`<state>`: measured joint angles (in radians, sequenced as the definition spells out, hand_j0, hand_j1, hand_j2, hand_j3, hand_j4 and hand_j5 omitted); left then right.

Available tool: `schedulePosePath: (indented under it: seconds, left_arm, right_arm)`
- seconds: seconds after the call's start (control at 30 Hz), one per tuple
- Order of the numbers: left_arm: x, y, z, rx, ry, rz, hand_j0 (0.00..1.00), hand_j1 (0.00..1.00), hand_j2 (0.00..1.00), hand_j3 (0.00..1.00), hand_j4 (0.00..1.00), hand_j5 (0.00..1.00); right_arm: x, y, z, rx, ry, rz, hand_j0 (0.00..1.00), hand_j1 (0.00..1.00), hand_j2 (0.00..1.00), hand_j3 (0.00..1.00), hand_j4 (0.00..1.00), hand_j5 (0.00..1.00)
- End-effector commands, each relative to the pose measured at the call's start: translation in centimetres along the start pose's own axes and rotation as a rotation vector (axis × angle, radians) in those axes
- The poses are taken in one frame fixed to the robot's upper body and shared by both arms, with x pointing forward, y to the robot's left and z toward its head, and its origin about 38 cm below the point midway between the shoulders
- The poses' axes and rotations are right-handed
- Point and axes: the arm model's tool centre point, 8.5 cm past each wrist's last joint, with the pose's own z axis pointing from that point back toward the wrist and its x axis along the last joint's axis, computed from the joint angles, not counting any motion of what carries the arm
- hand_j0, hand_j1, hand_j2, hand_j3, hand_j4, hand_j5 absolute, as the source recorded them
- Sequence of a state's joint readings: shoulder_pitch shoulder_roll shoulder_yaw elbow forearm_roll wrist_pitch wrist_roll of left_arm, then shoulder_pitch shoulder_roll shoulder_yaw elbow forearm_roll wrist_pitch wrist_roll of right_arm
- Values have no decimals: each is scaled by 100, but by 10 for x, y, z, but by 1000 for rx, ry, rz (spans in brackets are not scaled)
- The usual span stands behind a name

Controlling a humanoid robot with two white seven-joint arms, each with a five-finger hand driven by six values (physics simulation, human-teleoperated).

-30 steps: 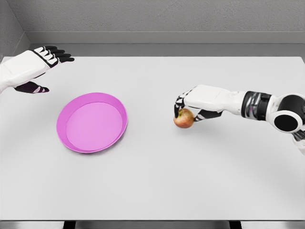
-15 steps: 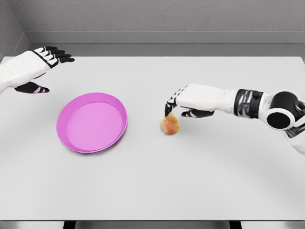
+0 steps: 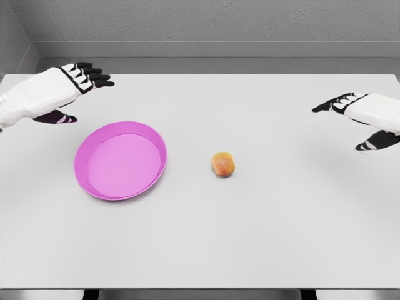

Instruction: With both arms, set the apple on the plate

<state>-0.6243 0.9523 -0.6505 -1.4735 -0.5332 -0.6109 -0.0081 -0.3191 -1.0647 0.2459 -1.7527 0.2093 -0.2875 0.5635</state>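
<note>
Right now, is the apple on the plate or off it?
Off. The apple lies on the bare table, to the right of the pink plate, with a clear gap between them, and neither hand touches it.

A flat, pale grey bench (image 3: 250,237) with a matte top fills most of the view. Directly on it lie two things: a round magenta plastic plate (image 3: 120,160) with a raised rim, left of centre, and a small red-and-yellow apple (image 3: 222,164) near the middle, well apart from the plate.
</note>
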Motion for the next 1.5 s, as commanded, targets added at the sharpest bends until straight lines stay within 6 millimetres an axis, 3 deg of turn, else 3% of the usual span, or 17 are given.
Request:
schedulePosePath:
  seconds: [0.0,0.13,0.23,0.3,0.4,0.5,0.67,0.93,1.2,1.47]
  left_arm:
    - [38,20,-20,43,-124,-68,100,100,100,100,100,100]
    - [72,35,-41,28,-231,-121,100,100,100,100,100,100]
    - [104,33,-81,-28,-348,-193,100,100,100,100,100,100]
    - [116,36,-96,-28,-395,-211,100,100,100,100,100,100]
    - [129,40,-110,-42,-454,-239,100,100,100,100,100,100]
    - [134,43,-116,-60,-488,-253,100,100,100,100,100,100]
    - [163,40,-138,-82,-601,-222,100,100,100,100,100,100]
    - [177,25,-148,-144,-656,-232,100,100,100,100,100,100]
    - [170,12,-176,-181,-627,-228,100,100,100,100,100,100]
    - [174,0,-188,-241,-629,-322,100,100,100,100,100,100]
  right_arm:
    - [-6,-26,17,-76,19,33,100,100,100,100,100,100]
    - [-1,-25,11,-63,-7,27,100,100,100,100,100,100]
    - [4,-23,3,-84,-31,9,100,100,100,100,100,100]
    - [5,-28,2,-91,-37,17,100,100,100,100,100,100]
    - [15,-32,-11,-86,-75,31,100,100,100,100,100,100]
    - [14,-30,-12,-79,-75,27,100,100,100,100,100,100]
    - [14,-27,-12,-67,-70,23,100,100,100,100,100,100]
    - [11,-20,-11,-49,-62,14,100,100,100,100,100,100]
    - [10,-20,-10,-48,-58,13,100,100,100,100,100,100]
    - [10,-20,-10,-48,-58,13,100,100,100,100,100,100]
